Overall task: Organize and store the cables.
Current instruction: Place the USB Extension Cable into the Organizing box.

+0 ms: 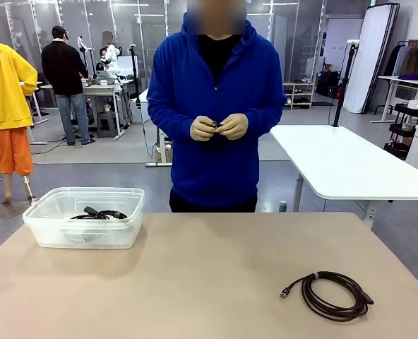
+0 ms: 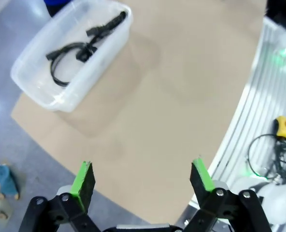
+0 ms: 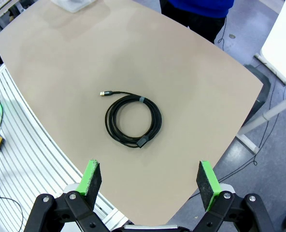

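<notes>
Right gripper (image 3: pixel 148 170) gapes empty above the coil (image 3: pixel 141 141). Best to reach forward and down — pinch one side's bundled strands, then carry to the bin (image 1: pixel 82 233).

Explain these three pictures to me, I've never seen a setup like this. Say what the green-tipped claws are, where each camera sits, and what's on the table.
The claws are a robot's two hands. One picture looks across the tan table from between the arms at a person; the other two come from cameras on each wrist, looking down past the fingers. The left gripper and right gripper are both open and hold nothing. On the table sit a clear plastic bin with a black cable inside, and one coiled cable lying loose. The person's hands pinch something too small to identify.
</notes>
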